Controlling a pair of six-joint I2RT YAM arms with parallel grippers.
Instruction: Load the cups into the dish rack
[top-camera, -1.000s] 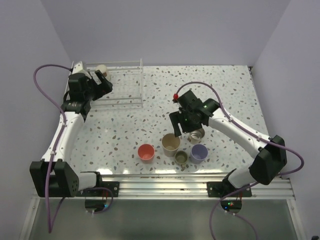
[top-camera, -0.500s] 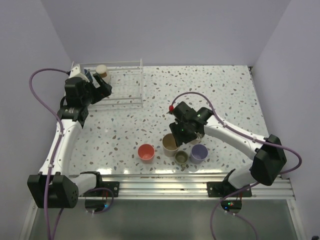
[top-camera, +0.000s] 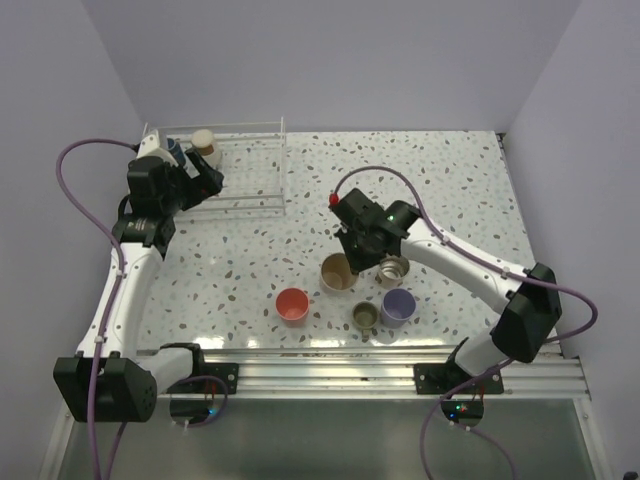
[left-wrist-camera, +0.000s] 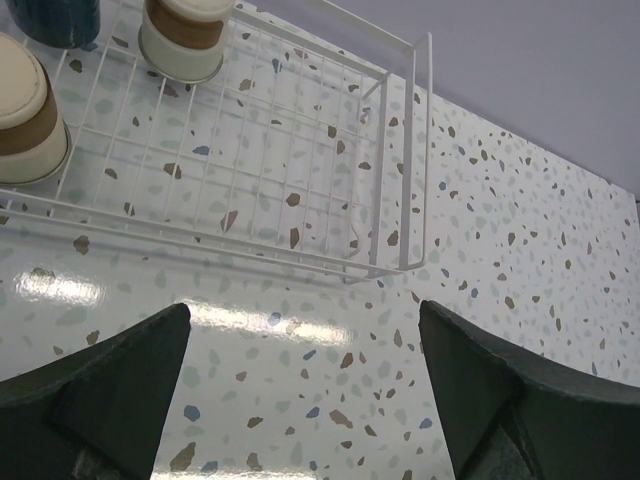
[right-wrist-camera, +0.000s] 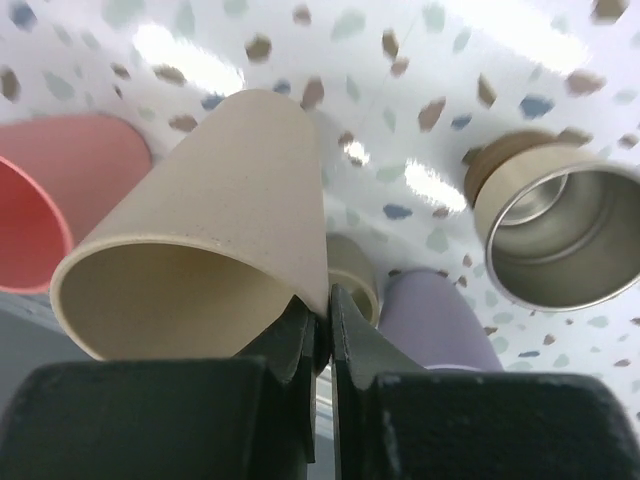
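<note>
My right gripper (top-camera: 349, 263) (right-wrist-camera: 322, 305) is shut on the rim wall of the beige cup (top-camera: 338, 272) (right-wrist-camera: 205, 265), one finger inside and one outside. Around it stand the red cup (top-camera: 292, 304) (right-wrist-camera: 40, 205), a small olive cup (top-camera: 364, 316) (right-wrist-camera: 352, 275), the lavender cup (top-camera: 398, 307) (right-wrist-camera: 435, 312) and a metallic cup (top-camera: 392, 268) (right-wrist-camera: 556, 236). The white wire dish rack (top-camera: 282, 160) (left-wrist-camera: 417, 150) at the far left holds a dark blue cup (top-camera: 175, 150) (left-wrist-camera: 55, 15) and two beige-and-brown cups (left-wrist-camera: 185, 35) (left-wrist-camera: 20, 110). My left gripper (top-camera: 203, 180) (left-wrist-camera: 300, 370) hangs open and empty just in front of the rack.
Speckled terrazzo tabletop (top-camera: 450, 190) with walls close on the left, right and back. An aluminium rail (top-camera: 330, 360) runs along the near edge. Purple cables loop from both arms.
The right gripper's jaws have shut on the beige cup's rim, and the gripper moved a little to the left. The left arm barely shifted beside the rack.
</note>
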